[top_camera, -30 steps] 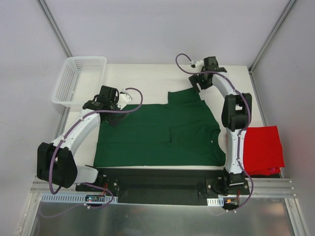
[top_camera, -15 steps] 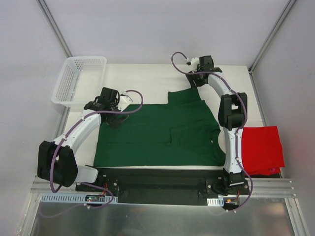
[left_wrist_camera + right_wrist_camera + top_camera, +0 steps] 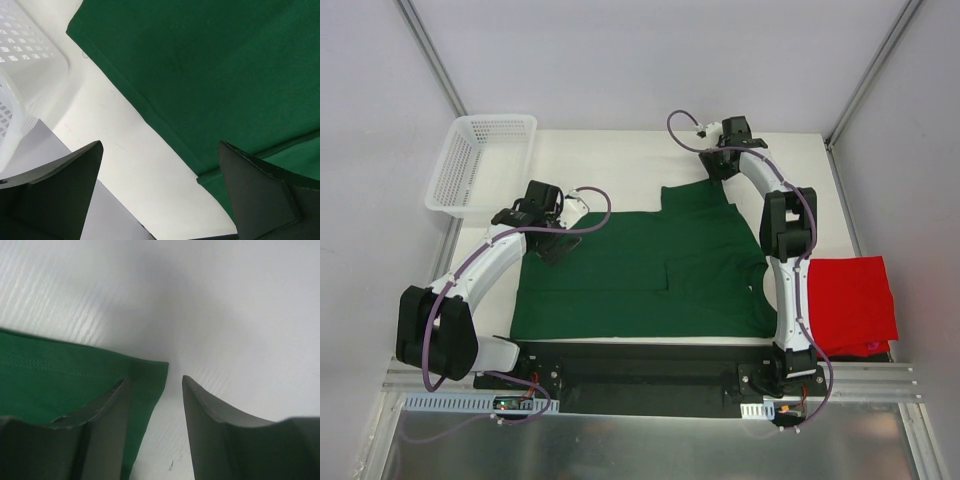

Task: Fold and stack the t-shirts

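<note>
Green t-shirt (image 3: 650,270), flat on counter (image 3: 620,160): looks soft, light, floppy. Best pinched at corners. Right jaws half-spread astride far corner, nothing pinched yet; left jaws spread wide over left edge.

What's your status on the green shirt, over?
Left tool open over green shirt, left edge. Right tool open, straddling its far corner. Red shirt aside, nothing blocking.

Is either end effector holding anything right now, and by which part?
Nothing is gripped. The right end effector straddles the green t-shirt's far sleeve corner, jaws apart; the left end effector hangs open, empty.
</note>
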Controlling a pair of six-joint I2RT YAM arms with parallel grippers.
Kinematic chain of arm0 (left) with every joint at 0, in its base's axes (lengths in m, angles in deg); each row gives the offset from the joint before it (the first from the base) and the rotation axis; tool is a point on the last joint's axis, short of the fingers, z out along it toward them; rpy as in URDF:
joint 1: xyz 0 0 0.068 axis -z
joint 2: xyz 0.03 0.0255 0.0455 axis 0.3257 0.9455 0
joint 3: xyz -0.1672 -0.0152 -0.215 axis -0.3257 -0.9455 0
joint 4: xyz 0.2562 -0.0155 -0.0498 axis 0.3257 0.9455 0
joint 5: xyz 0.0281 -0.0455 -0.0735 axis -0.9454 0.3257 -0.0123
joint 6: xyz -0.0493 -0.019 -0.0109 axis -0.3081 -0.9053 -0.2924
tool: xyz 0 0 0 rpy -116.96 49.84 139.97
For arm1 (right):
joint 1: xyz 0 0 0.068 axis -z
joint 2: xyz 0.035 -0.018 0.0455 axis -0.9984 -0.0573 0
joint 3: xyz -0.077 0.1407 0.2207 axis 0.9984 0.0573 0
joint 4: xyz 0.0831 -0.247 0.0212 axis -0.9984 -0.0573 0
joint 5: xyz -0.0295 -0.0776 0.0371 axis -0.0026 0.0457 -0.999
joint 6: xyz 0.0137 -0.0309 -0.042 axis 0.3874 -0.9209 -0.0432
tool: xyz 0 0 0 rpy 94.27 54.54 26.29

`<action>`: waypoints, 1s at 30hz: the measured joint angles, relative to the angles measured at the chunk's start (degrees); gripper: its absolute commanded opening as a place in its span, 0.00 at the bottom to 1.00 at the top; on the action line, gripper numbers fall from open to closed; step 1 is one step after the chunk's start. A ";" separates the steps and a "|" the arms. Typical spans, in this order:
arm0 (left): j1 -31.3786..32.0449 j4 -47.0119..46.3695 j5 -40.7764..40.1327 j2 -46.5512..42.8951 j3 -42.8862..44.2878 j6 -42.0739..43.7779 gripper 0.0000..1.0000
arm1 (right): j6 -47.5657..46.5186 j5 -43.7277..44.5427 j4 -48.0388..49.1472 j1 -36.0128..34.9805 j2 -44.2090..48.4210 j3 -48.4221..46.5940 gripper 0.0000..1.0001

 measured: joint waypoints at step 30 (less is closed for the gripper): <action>0.00 -0.04 0.07 0.02 -0.02 -0.17 0.99 | -5.73 1.29 -8.37 -1.95 -4.17 -7.41 0.27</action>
